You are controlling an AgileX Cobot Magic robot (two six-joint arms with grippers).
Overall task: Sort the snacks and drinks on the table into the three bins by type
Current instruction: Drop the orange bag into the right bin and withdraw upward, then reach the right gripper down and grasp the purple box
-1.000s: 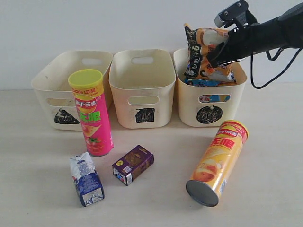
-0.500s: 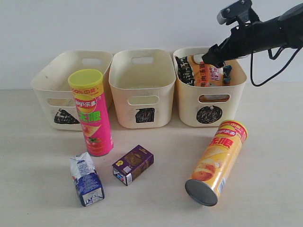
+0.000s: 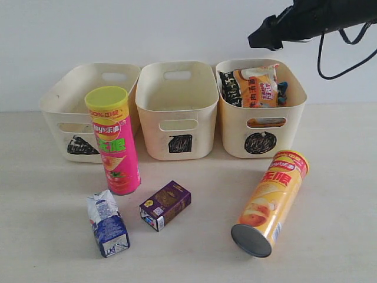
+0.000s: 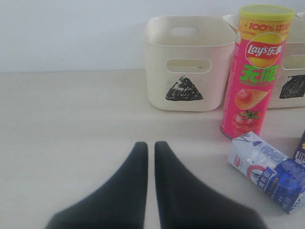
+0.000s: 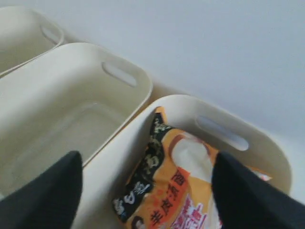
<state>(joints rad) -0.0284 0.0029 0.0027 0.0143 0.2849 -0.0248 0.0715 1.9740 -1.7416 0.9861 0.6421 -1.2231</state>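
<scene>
Hovering over the right bin point(image 3: 234, 132) with your right fingers point(image 5: 45, 193) apart, aim squarely across the lying orange tube point(image 3: 271, 200); left fingers point(image 4: 121, 191) are together.

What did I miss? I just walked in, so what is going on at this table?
A two-armed robot is sorting snacks and drinks into three bins. The right gripper hangs open and empty above the right bin, where an orange noodle packet lies. The left gripper is shut, holding nothing, well above the table. Unsorted on the table: the pink chip tube standing, the orange-yellow chip tube on its side, a blue-and-white carton and a purple box.
</scene>
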